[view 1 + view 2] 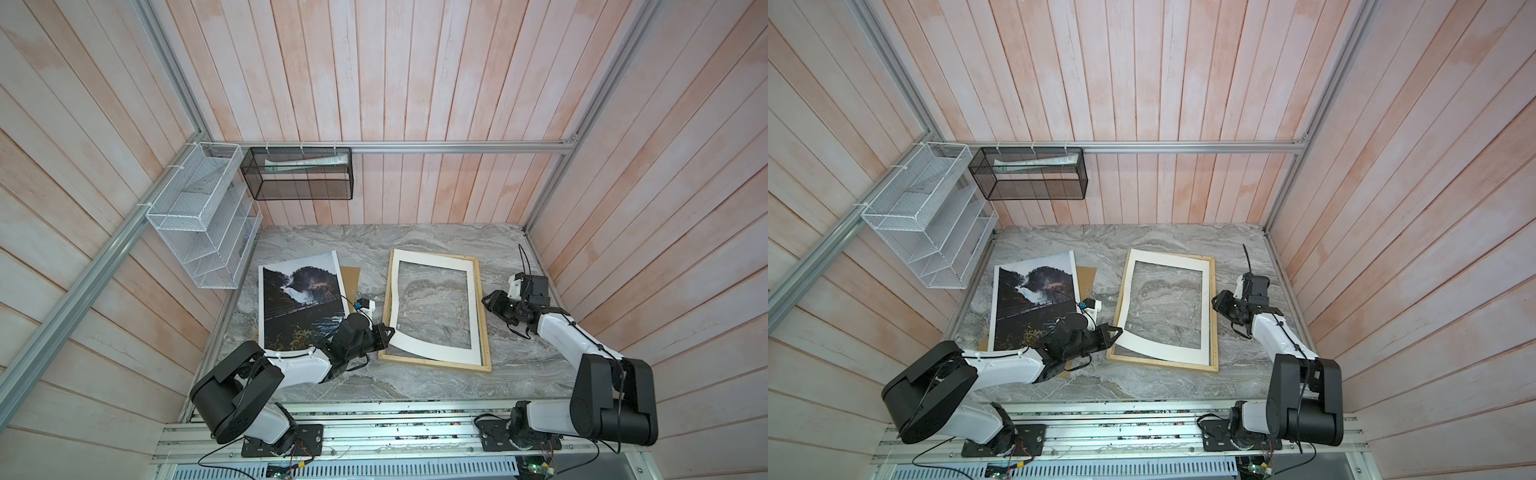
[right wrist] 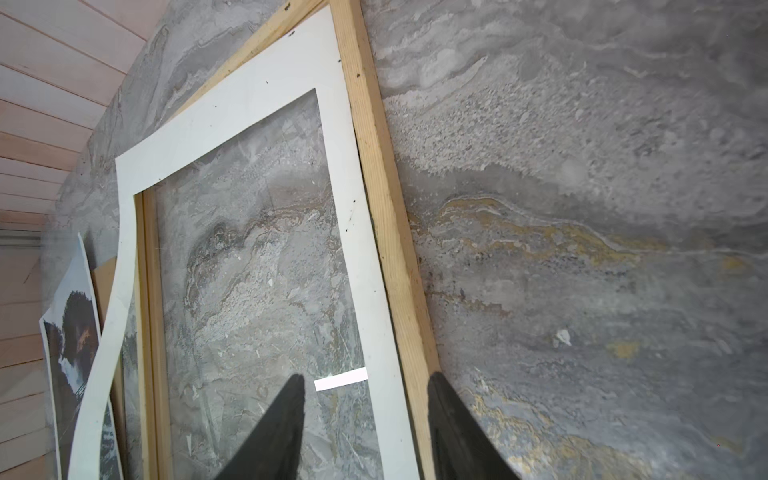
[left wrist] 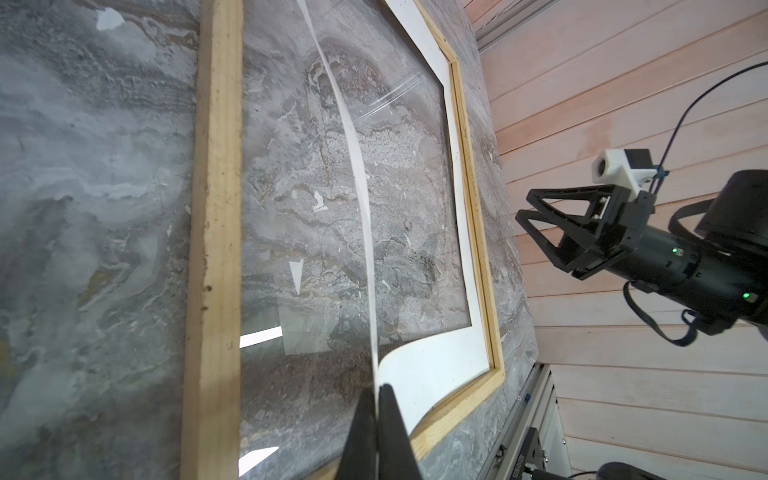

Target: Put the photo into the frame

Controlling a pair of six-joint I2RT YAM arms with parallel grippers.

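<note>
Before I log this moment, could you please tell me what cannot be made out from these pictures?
- Brown backing board: both top views, mostly hidden under the photo.
- Photo's near corner: both top views, covered by the left arm.
- Tube in the black mesh basket: both top views, label too small to read.
- Right gripper: right wrist view, only fingertips show; the rest is cut off by the picture's edge.
</note>
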